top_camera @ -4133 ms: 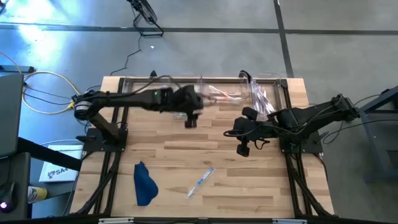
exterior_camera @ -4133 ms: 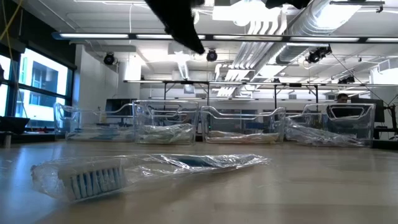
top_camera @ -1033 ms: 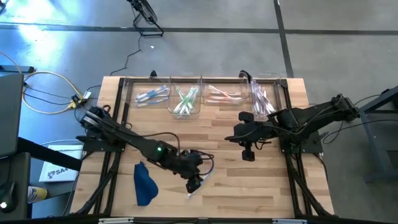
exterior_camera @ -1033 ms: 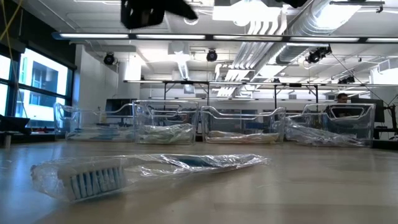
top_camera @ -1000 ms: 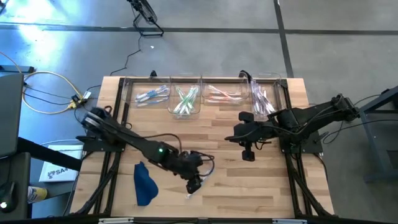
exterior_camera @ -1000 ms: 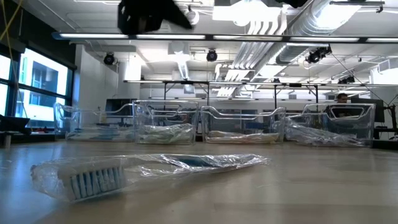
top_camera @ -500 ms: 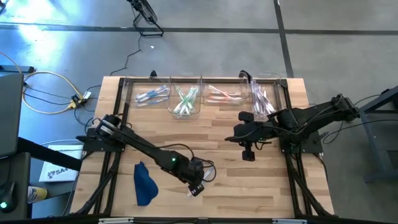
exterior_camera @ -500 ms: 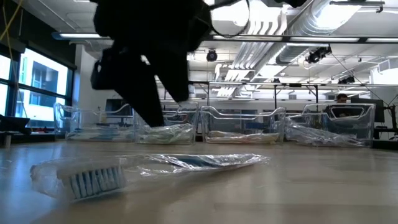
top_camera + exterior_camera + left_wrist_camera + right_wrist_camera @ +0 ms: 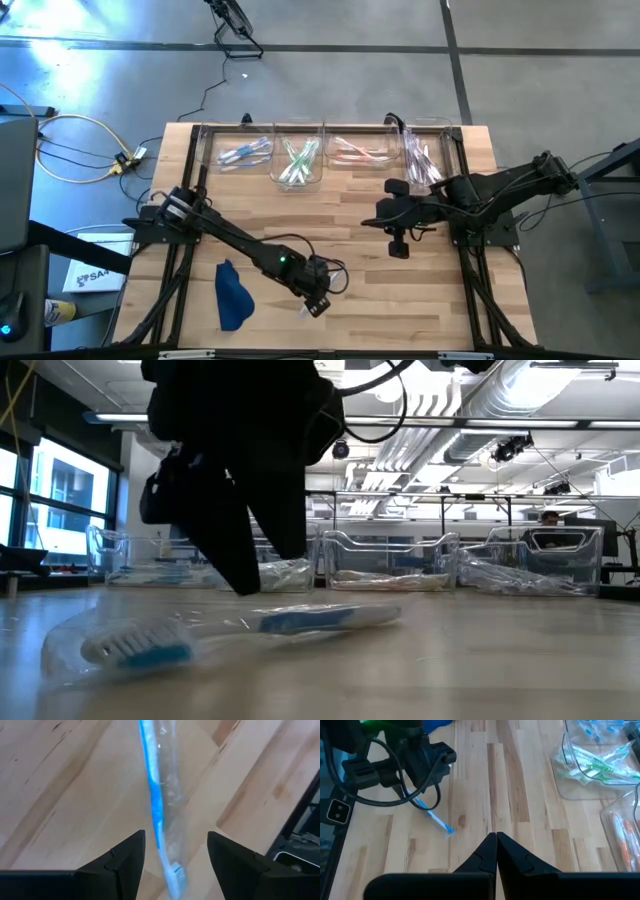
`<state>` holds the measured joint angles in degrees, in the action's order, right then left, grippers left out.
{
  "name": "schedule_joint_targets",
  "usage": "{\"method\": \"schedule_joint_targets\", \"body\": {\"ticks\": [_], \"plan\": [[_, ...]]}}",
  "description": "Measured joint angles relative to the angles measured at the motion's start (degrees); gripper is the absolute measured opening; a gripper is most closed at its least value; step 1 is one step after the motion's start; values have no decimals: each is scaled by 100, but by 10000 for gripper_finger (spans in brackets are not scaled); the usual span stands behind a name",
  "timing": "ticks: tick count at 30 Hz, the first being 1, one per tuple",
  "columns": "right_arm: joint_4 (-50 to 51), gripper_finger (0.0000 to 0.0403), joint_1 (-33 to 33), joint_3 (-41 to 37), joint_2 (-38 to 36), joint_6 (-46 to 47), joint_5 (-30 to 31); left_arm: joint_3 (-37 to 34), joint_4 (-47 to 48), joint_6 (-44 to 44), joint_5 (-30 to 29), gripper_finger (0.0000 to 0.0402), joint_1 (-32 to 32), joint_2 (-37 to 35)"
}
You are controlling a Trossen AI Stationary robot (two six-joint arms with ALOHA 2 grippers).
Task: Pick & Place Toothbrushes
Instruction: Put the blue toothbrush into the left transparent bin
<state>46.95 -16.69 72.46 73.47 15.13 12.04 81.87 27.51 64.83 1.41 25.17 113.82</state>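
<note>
The left gripper (image 9: pixel 316 303) is low over the near part of the table (image 9: pixel 400 290), its two fingers (image 9: pixel 117 865) spread apart. The toothbrush (image 9: pixel 156 805), a blue one in a clear wrapper, lies flat on the wood below the open fingertips, not yet between them. In the low view the dark gripper (image 9: pixel 245 565) hangs a little above the toothbrush (image 9: pixel 230 632), whose bristle end points toward the camera side.

The left arm stretches slantwise from its base at the table's left edge to this spot. A blue cloth (image 9: pixel 232 296) lies near the gripper, to its left, apart from the toothbrush. The near edge of the table is close by.

Bare wood lies open between the gripper and the far edge, where four clear bins (image 9: pixel 298 158) stand in a row holding more wrapped brushes.

The right gripper (image 9: pixel 397 246) waits over the middle of the table's right half, fingers (image 9: pixel 485 855) pressed together and holding nothing, well apart from the toothbrush.
</note>
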Motion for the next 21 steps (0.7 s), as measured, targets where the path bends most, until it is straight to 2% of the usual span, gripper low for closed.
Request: {"method": "schedule_joint_targets", "body": {"ticks": [11, 13, 21], "plan": [[-34, 2, -1, -30, 0, 5, 4, -23, 227, 58, 97, 209, 4, 201], [-42, 2, -2, -30, 0, 5, 4, 17, -157, 57, 260, 209, 5, 344], [-47, 2, -1, -30, 0, 5, 2, 23, -193, 101, 353, 209, 35, 486]]}}
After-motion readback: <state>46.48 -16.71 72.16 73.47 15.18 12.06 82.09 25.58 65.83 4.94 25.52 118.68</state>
